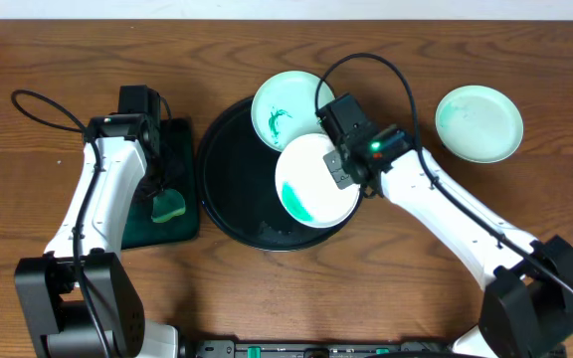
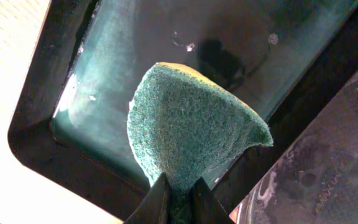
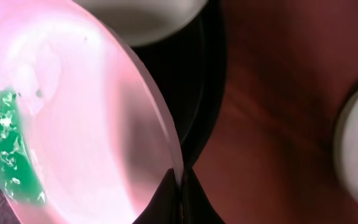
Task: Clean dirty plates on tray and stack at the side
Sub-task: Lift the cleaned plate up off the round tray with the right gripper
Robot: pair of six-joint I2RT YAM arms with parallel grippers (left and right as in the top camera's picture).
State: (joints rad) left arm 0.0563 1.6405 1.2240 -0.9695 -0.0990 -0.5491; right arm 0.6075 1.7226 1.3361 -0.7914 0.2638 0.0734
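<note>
Pinching a smeared plate [image 1: 311,179] by its rim, the right jaws sit well right of the left jaws' clamped sponge [image 2: 191,118]

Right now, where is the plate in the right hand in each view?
Overhead: the plate is at centre, over the tray.
Left wrist: not in it.
Right wrist: left half, rim pinched by the right hand.
Shared landmark: the tray, dark behind the plate.
</note>
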